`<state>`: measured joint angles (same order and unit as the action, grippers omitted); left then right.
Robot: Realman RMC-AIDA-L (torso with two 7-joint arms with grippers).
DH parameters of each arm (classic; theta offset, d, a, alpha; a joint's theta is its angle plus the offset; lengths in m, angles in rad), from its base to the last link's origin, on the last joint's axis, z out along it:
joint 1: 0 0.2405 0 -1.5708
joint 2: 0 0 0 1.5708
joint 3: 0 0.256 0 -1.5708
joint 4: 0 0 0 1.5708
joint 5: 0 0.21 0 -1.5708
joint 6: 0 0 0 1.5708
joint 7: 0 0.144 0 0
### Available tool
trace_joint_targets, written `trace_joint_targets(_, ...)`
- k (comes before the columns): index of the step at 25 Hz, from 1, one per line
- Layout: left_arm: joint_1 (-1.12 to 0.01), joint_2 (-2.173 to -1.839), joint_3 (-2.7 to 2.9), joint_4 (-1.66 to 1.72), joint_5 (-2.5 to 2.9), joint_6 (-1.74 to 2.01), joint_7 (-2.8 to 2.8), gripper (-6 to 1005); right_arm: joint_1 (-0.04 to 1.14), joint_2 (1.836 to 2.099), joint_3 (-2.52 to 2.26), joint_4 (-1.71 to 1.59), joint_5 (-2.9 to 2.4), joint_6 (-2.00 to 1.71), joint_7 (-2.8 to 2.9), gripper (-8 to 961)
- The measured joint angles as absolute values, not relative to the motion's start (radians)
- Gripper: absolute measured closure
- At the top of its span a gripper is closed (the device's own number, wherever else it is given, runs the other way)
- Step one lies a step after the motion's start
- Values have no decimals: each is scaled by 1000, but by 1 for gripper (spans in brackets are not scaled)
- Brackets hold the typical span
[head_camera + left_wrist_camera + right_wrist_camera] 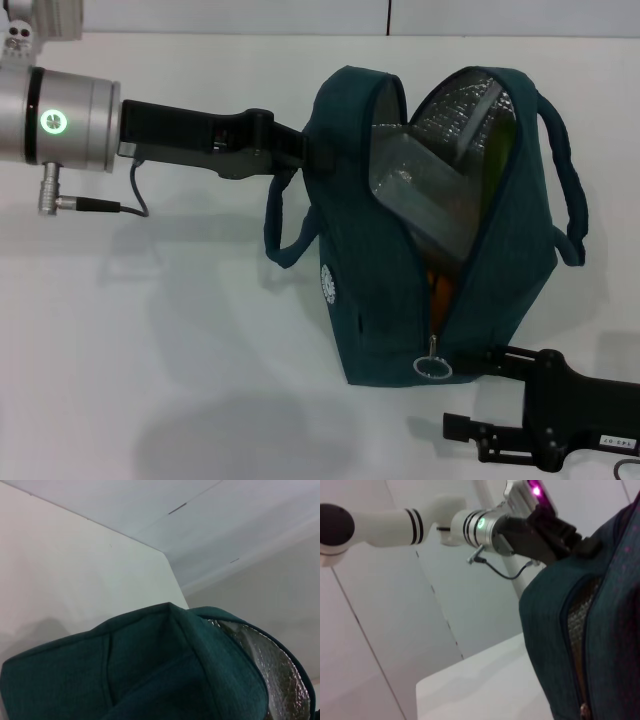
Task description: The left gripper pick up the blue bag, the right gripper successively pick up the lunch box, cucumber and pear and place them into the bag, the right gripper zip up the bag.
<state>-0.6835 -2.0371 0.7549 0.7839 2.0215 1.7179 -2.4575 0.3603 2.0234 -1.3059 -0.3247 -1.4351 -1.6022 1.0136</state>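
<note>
The blue bag (380,300) stands on the white table with its top gaping open and the silver foil lining showing. My left gripper (298,150) is shut on the bag's upper edge and holds it up. It also shows in the right wrist view (575,540). Inside the bag lie the clear lunch box (440,195), the green cucumber (500,150) along its far side, and the orange pear (441,290) lower down. The ring zip pull (432,366) hangs at the near end of the zip. My right gripper (472,393) is open just beside the ring, apart from it.
The bag's two loop handles hang out to either side (285,240) (572,200). The left wrist view shows the bag's fabric (150,670) and lining (270,670). The white table (150,350) spreads to the left of the bag.
</note>
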Motion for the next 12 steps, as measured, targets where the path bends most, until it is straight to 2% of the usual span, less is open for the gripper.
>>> trace_joint_targets(12, -682, -2038, 758, 784, 2019, 1719, -2456, 947, 377, 2026, -1361, -324, -1393, -1572, 1016, 218)
